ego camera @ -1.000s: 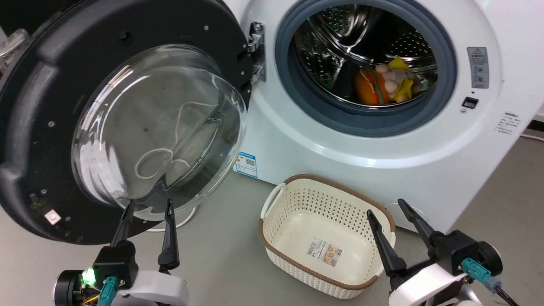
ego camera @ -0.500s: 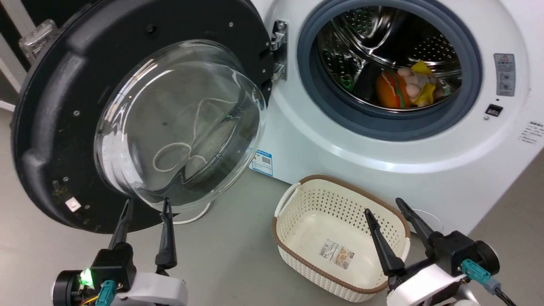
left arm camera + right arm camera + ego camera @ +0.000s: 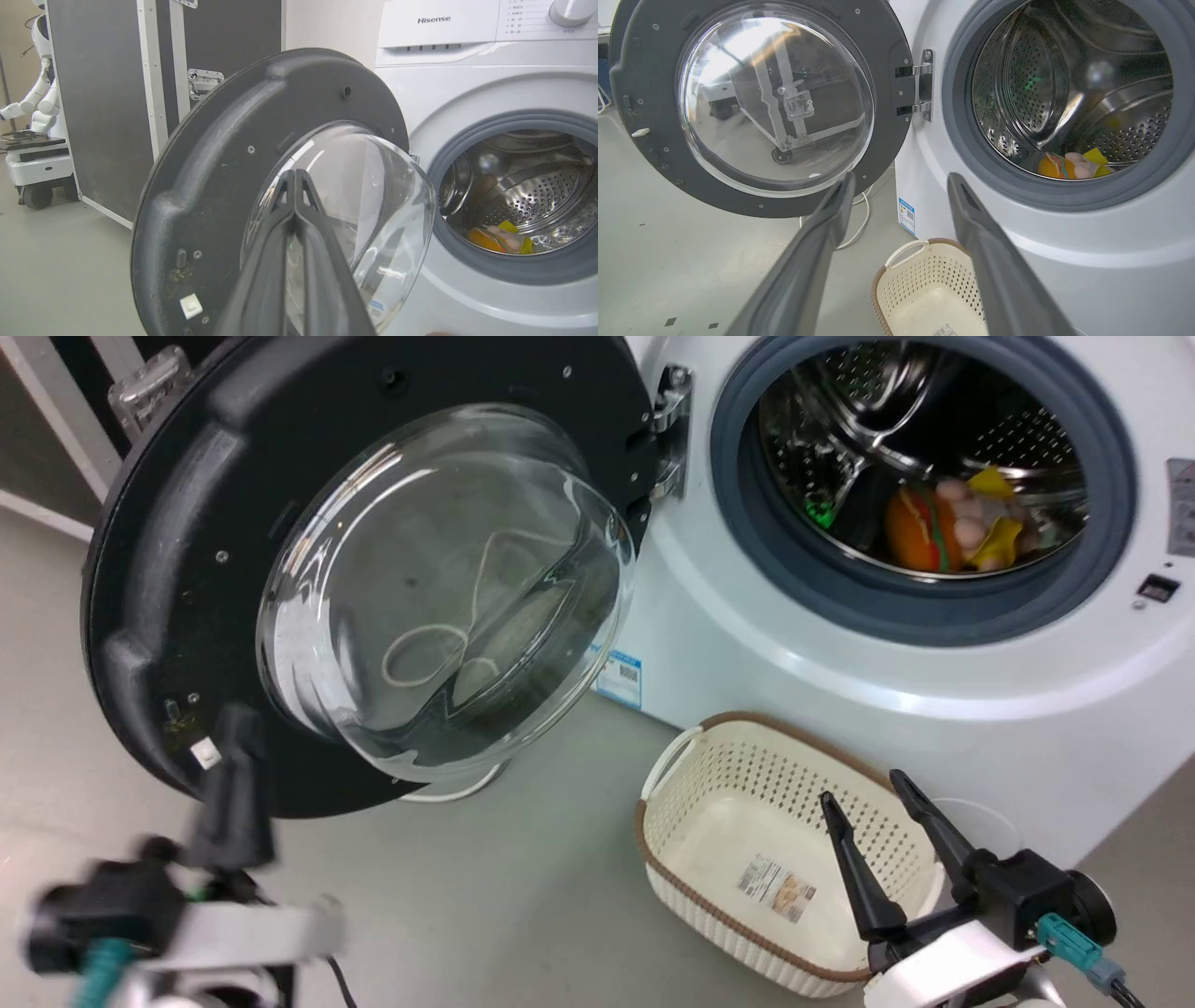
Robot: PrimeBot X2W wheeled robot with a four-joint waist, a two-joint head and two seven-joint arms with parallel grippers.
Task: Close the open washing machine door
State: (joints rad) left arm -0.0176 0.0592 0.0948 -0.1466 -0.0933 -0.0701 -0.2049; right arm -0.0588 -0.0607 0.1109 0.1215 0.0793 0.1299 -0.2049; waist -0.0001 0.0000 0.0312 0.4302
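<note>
The washing machine door (image 3: 168, 523) stands swung open to the left, with a black rim and a bulging glass bowl, hung on a metal hinge (image 3: 672, 429). The white washing machine (image 3: 747, 644) shows its grey gasket and steel drum. My left gripper (image 3: 237, 733) is blurred at the lower left, in front of the door's lower rim. In the left wrist view its fingers (image 3: 295, 175) are pressed together, pointing at the door (image 3: 210, 163); nothing shows between them. My right gripper (image 3: 861, 787) is open over the basket. Its fingers (image 3: 901, 176) frame the door (image 3: 887, 56) and the machine (image 3: 924, 186).
A cream perforated basket (image 3: 747, 775) sits on the floor before the machine. Soft toys (image 3: 943, 527) lie in the drum. A white cable (image 3: 448, 795) runs under the door. A black flight case (image 3: 107, 93) and another robot (image 3: 37, 107) stand to the left.
The head camera has turned, shifting the whole picture right. My left gripper's fingers have gone from apart to together, and the gripper has swung left, now blurred. The door stays equally open.
</note>
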